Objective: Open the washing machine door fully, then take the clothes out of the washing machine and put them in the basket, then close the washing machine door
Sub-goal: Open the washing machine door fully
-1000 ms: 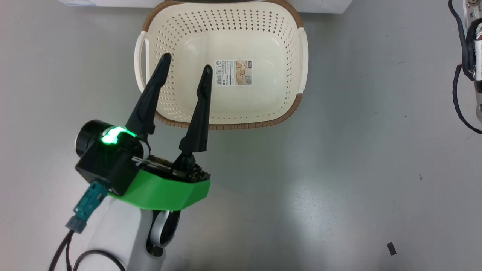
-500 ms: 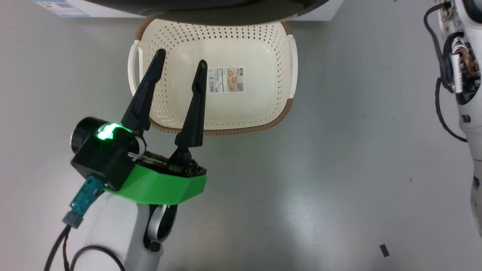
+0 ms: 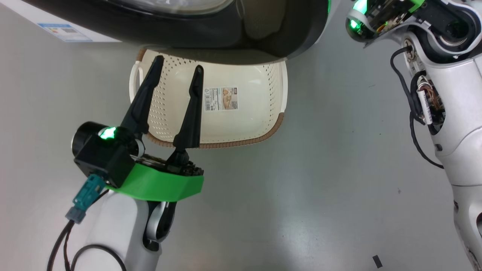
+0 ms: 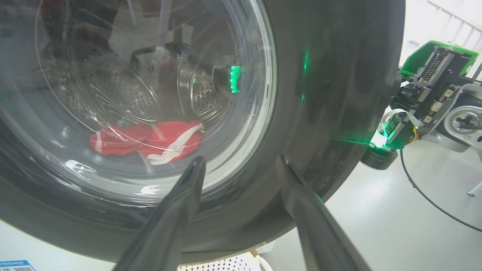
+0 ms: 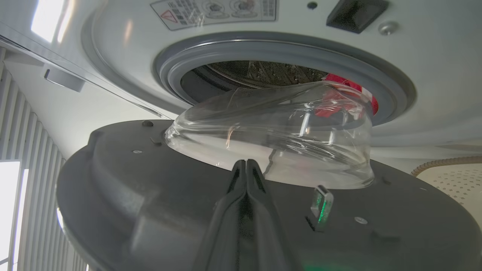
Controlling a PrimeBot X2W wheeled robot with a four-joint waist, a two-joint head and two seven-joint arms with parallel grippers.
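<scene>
The washing machine door [image 3: 188, 34] stands ajar, its black rim hanging over the far part of the cream basket [image 3: 226, 144]. My left gripper [image 3: 179, 64] is open and holds nothing; it hovers over the basket's near left side, fingers pointing at the door [image 4: 339, 94]. Through the glass I see the red and white clothes [image 4: 150, 141] lying in the steel drum. My right gripper [image 5: 245, 165] is shut, with nothing between its fingers, and lies against the door's inner face [image 5: 131, 188] below the glass bowl. Beyond it are the washing machine's grey ring [image 5: 395, 86] and the clothes [image 5: 354, 88].
The right arm [image 3: 452, 113] with its dark cables reaches up along the right side of the grey floor [image 3: 301, 207]. The machine's blue label [image 3: 64, 32] shows at the top left. A small black mark [image 3: 377, 261] lies on the floor near the bottom right.
The head view has shifted. The door's black rim now covers more of the basket's far end, and the right arm shows much more at the right. The left gripper stays open.
</scene>
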